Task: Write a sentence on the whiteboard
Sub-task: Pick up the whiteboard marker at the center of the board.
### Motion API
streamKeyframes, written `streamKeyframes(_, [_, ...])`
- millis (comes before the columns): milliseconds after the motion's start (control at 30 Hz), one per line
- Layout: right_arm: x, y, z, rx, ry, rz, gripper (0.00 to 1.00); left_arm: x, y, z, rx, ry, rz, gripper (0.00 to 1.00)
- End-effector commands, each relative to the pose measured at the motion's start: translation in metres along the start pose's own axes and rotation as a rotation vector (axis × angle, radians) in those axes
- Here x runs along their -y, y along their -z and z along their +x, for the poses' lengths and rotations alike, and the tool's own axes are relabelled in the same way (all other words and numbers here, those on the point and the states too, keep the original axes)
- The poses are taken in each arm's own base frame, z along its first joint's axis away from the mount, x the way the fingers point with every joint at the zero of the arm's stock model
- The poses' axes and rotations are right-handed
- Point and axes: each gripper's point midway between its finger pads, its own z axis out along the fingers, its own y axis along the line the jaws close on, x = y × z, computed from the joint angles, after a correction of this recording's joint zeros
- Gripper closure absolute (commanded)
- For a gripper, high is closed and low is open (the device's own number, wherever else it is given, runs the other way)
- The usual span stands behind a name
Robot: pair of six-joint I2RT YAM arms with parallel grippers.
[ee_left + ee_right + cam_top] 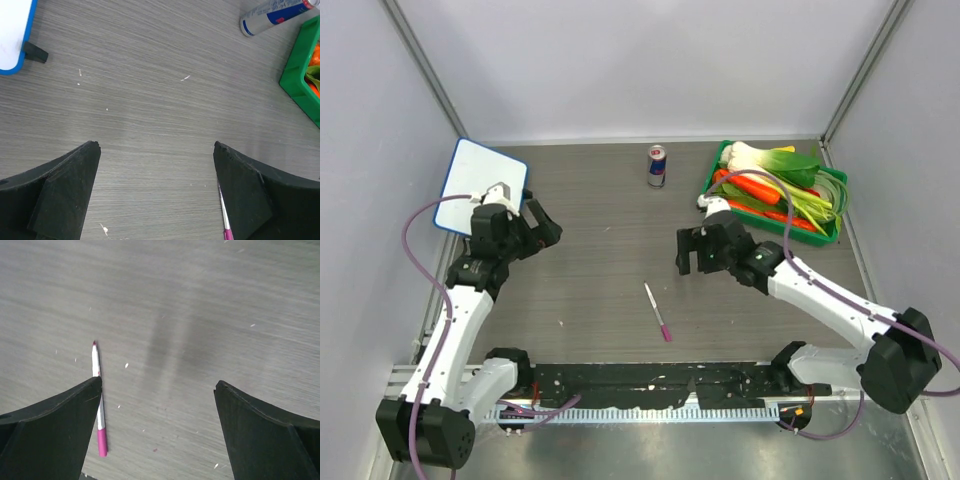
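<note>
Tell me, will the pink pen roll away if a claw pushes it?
Probably: the pen looks round and thin, lying flat on the smooth table, so a sideways nudge could roll it. It looks stiff and light, likely easy to lift.

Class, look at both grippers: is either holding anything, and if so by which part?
Nothing is held. The left gripper and right gripper both have open jaws, and the marker lies loose on the table.

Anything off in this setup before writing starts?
Marker lies loose mid-table, tip seemingly uncapped; left gripper and right gripper are both open, holding nothing. Whiteboard sits skewed in the far-left corner, seemingly overhanging the table edge, no writing visible. Small white flecks dot the table.
</note>
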Motion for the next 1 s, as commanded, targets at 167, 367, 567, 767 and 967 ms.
streamKeyframes(167, [-0.037,-0.006,0.028,-0.048,0.017,-0.071,0.01,0.027,-0.005,0.039,-0.178,-0.020,0.205,0.00])
streamKeyframes(367, [-0.033,-0.008,0.045,-0.081,-0.006,-0.072,0.01,0.048,-0.008,0.089,-0.302,0.010,0.348,0.00])
streamKeyframes(567, [-0.020,-0.002,0.060,-0.096,-0.025,-0.046,0.01,0.073,-0.014,0.136,-0.391,-0.097,0.338,0.01])
streamKeyframes(767, [-0.003,0.003,0.070,-0.099,-0.117,-0.040,0.01,0.121,-0.025,0.178,-0.497,-0.344,0.339,0.13])
streamKeyframes(967, [0.028,0.008,0.064,-0.087,-0.292,-0.093,0.01,0.168,-0.032,0.226,-0.524,-0.679,0.348,0.19])
